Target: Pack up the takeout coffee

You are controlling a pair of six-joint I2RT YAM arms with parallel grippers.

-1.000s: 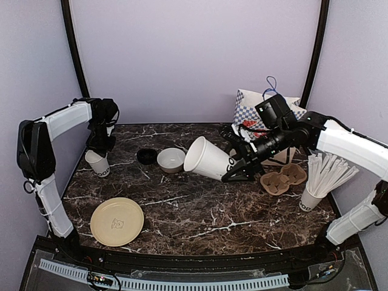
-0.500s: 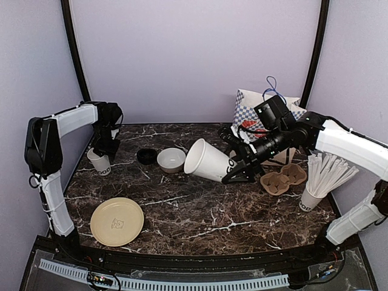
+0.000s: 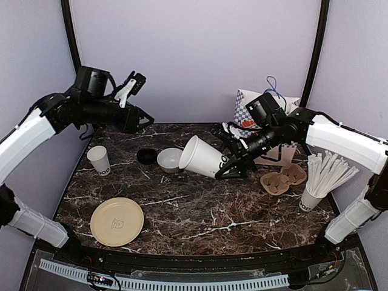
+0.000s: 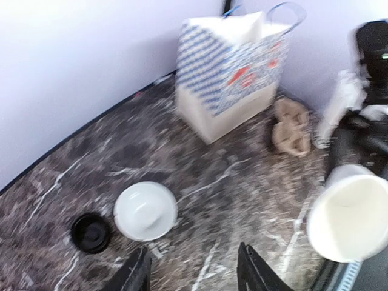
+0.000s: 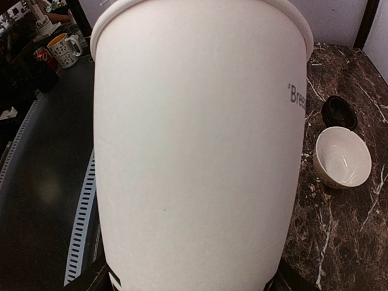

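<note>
A white paper coffee cup (image 3: 203, 157) with dark print near its base hangs tilted over the table's middle, mouth to the left. My right gripper (image 3: 233, 165) is shut on its base end. In the right wrist view this cup (image 5: 200, 145) fills the frame, with a finger's edge at each bottom corner. A smaller white coffee cup (image 3: 99, 160) stands upright and alone at the far left. My left gripper (image 3: 144, 119) hovers high above the back left of the table, open and empty; its dark fingers (image 4: 136, 274) stand apart above the marble.
A black lid (image 3: 145, 156) and a low white bowl (image 3: 171, 160) lie side by side behind the centre. A checked paper bag (image 3: 267, 115) stands back right, with a cardboard cup carrier (image 3: 283, 179) before it. A stick-filled cup (image 3: 312, 197) stands at the right, a yellow plate (image 3: 117, 221) front left.
My left gripper opened, let go of the small cup at the left, then rose and swung right. The right gripper carried its cup slightly to the left.
</note>
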